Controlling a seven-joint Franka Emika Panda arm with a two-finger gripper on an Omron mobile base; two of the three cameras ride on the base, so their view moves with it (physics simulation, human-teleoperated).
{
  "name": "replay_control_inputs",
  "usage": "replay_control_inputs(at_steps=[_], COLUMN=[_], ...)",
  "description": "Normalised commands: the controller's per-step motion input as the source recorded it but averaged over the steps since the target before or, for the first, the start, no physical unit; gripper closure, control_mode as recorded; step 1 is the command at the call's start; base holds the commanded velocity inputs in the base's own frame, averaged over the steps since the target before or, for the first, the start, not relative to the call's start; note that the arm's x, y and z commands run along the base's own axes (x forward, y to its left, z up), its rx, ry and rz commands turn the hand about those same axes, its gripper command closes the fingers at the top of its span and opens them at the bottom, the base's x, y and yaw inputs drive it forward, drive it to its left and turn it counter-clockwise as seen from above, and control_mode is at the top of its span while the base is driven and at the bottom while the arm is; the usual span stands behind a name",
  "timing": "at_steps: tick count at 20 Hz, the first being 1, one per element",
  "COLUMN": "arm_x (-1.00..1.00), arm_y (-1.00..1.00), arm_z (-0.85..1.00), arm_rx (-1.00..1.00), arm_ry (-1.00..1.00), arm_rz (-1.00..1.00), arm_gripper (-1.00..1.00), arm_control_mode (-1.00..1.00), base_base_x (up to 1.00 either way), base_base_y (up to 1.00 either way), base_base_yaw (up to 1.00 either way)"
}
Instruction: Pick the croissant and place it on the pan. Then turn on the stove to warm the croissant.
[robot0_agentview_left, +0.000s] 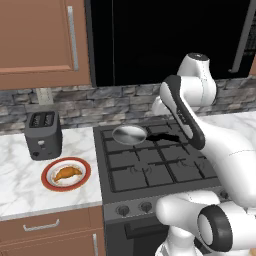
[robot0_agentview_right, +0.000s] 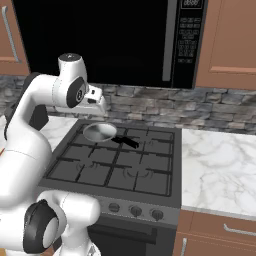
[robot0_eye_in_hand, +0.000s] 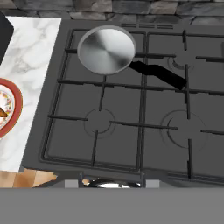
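The croissant (robot0_agentview_left: 67, 173) lies on a red-rimmed white plate (robot0_agentview_left: 50, 184) on the counter left of the stove (robot0_agentview_left: 150, 172); the hand view catches a sliver of it (robot0_eye_in_hand: 2, 112) at its left edge. The pan (robot0_agentview_left: 129, 135) (robot0_eye_in_hand: 106, 49) sits empty on the back-left burner, its black handle (robot0_eye_in_hand: 157, 74) pointing right. My gripper (robot0_eye_in_hand: 111, 184) hangs high over the stove's front, well apart from both. Its tips stand apart with nothing between them. In the right base view the hand (robot0_agentview_right: 97, 101) is above the pan (robot0_agentview_right: 99, 132).
A dark toaster (robot0_agentview_left: 43, 134) stands behind the plate on the marble counter. A black microwave (robot0_agentview_right: 100, 40) hangs above the stove. Round knobs (robot0_agentview_right: 136, 210) line the stove's front. More marble counter (robot0_agentview_right: 220, 165) lies to the right.
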Motion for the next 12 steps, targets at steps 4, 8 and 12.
replay_control_inputs(at_steps=[4,8,12], arm_x=[-0.06,-0.2,-0.32], arm_y=[0.06,0.3,0.37], arm_z=[0.0,0.0,0.0], arm_rx=[0.0,0.0,0.01], arm_ry=[0.0,0.0,0.0], arm_rz=[0.04,0.12,0.11], arm_gripper=[-1.0,-1.0,-1.0], arm_control_mode=[-1.0,-1.0,-1.0], base_base_x=[0.0,0.0,0.0], base_base_y=[0.0,0.0,0.0], base_base_yaw=[0.0,0.0,0.0])
